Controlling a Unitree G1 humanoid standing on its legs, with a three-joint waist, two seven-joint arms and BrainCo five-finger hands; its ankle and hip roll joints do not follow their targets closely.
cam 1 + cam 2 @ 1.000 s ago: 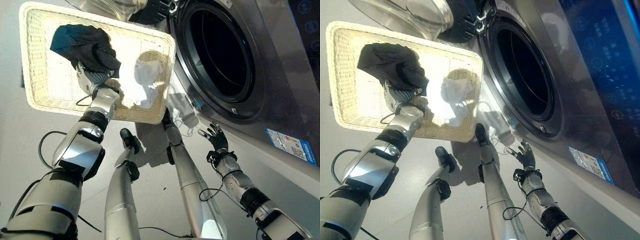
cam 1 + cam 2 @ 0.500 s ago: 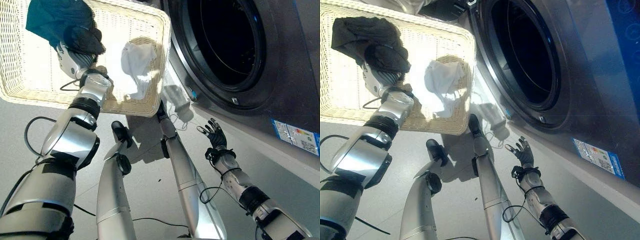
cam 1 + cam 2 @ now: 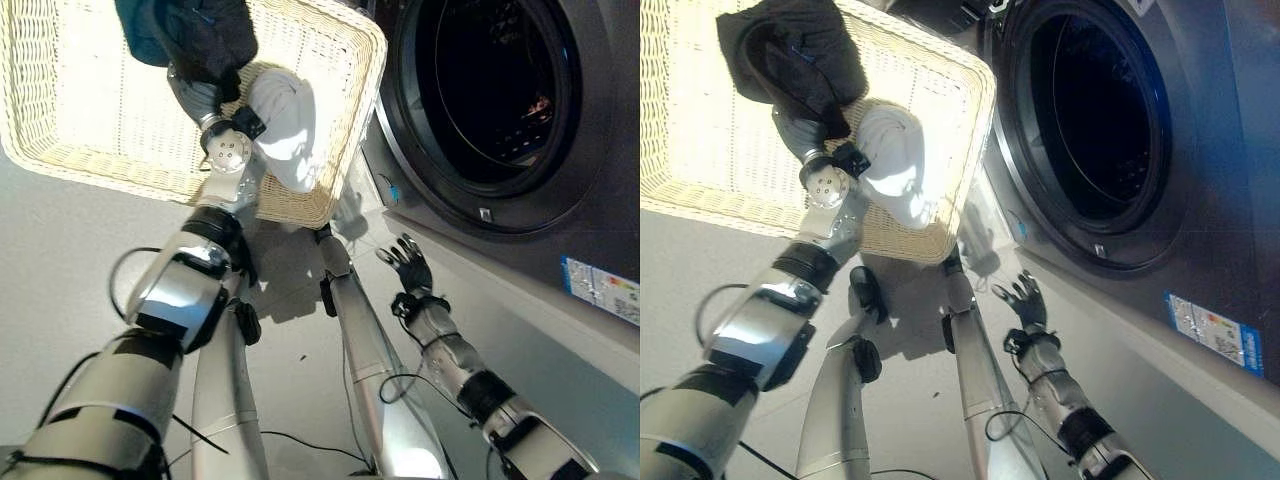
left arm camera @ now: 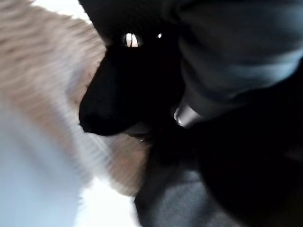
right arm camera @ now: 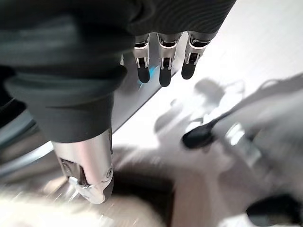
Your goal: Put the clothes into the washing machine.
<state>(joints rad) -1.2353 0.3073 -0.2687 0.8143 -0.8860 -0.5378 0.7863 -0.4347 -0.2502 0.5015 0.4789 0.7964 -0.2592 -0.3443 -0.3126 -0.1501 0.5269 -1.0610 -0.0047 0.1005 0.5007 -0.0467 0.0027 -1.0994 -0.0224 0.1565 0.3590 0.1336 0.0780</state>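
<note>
A dark garment (image 3: 190, 35) lies bunched over my left hand (image 3: 205, 95) inside the white wicker basket (image 3: 60, 165). The hand's fingers are curled into the cloth, which wraps round them in the left wrist view as dark folds (image 4: 142, 90). A white garment (image 3: 285, 125) lies right beside it, against the basket wall nearest the machine. The washing machine's round drum opening (image 3: 490, 90) stands open to the right of the basket. My right hand (image 3: 405, 265) hangs low before the machine's front with straight, spread fingers (image 5: 161, 71) and holds nothing.
The machine's dark front panel (image 3: 560, 240) runs along the right, with a label (image 3: 603, 290) low on it. Grey floor (image 3: 60, 280) lies below the basket. The basket's corner (image 3: 370, 50) almost touches the drum's rim.
The camera has shifted. My left hand has carried the dark garment across the basket until it sits against the white one. The right hand stays open in about the same place.
</note>
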